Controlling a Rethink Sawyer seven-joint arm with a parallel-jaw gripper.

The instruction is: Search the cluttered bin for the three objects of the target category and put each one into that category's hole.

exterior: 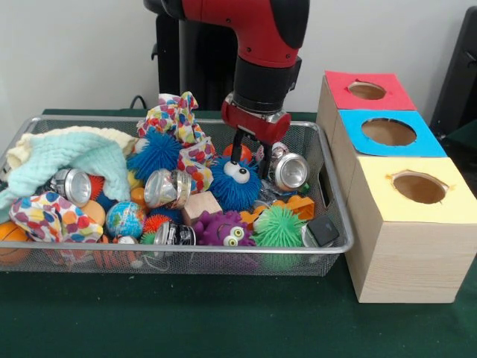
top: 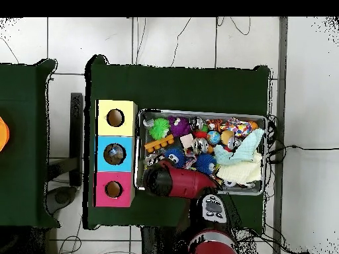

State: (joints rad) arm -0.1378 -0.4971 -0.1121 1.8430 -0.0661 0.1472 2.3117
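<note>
The silver wire-mesh bin (exterior: 186,250) is full of mixed toys and also shows in the overhead view (top: 198,112). My gripper (exterior: 250,158) hangs inside the bin at its back right. Its black fingers (exterior: 237,149) are apart, just above a blue fuzzy creature with googly eyes (exterior: 237,185), with an orange ball showing between them. It holds nothing I can see. Three wooden boxes stand right of the bin, with a red-topped hole (exterior: 367,90), a blue-topped hole (exterior: 388,132) and a yellow-topped hole (exterior: 419,187). In the overhead view the arm (top: 179,183) hides the gripper.
The bin holds a silver round tin (exterior: 291,171) right of the gripper, a purple creature (exterior: 223,228), a green spiky ball (exterior: 279,226), a wooden block (exterior: 201,205), a globe ball (exterior: 124,218), a mint cloth (exterior: 74,156) and a dotted cloth (exterior: 175,115). Green cloth covers the table (exterior: 223,313).
</note>
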